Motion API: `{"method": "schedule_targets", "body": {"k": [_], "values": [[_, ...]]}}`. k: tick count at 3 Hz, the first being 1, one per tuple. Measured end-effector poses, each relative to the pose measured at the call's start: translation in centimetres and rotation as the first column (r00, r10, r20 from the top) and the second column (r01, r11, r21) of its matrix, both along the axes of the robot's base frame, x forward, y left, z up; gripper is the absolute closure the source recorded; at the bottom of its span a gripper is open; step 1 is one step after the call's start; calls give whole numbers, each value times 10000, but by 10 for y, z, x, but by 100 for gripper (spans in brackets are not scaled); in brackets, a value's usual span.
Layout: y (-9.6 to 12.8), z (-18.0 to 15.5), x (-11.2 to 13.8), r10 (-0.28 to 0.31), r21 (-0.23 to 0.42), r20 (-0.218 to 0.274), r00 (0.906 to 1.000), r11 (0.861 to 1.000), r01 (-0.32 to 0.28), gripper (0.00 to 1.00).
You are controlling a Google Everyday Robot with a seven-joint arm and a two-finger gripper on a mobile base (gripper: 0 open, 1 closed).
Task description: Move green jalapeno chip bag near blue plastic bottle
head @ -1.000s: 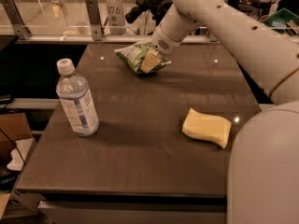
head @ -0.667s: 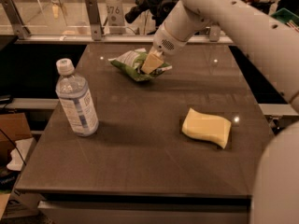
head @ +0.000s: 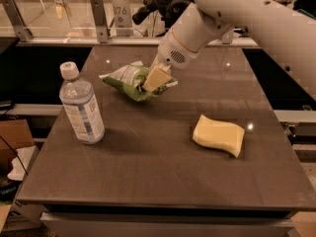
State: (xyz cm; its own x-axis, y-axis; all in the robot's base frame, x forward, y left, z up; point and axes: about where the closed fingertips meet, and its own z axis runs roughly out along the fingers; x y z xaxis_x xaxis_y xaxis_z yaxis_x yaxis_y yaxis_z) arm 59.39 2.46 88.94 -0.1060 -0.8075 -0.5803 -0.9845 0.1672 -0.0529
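We see the pincer point(head: 157, 78) over the far middle of the tabletop point(head: 148, 179), at the end of the white arm point(head: 247, 14) that comes down from the upper right. It is closed on the green jalapeno chip bag point(head: 123, 78), and one cream finger lies across the bag's right end. The bag is crumpled and tilted, its white printed panel facing up and its left tip pointing toward the left edge. A dark shadow sits under it. We cannot tell whether its underside touches the tabletop.

The blue plastic bottle point(head: 83, 107) stands upright near the left edge, about midway between the far and near edges, with its white cap on. It is nearer to us than the bag and to the bag's left. The two are near each other but apart, with a strip of bare tabletop between them.

A pale yellow sponge point(head: 218, 135) lies flat toward the right edge, well apart from both bag and bottle, on the other side of the pincer from the bottle.

Beyond the far edge runs a rail with metal posts point(head: 98, 19). A cardboard box point(head: 11, 135) sits on the floor past the left edge.
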Motion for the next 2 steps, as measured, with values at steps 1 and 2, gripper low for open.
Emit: {"method": "schedule_targets", "body": {"k": [1,2], "values": [[12,-1,-29,488,62,97,9988,9988,-489,100],[21,-3,-46,706,72,232,9972,9975,-708,83]]}}
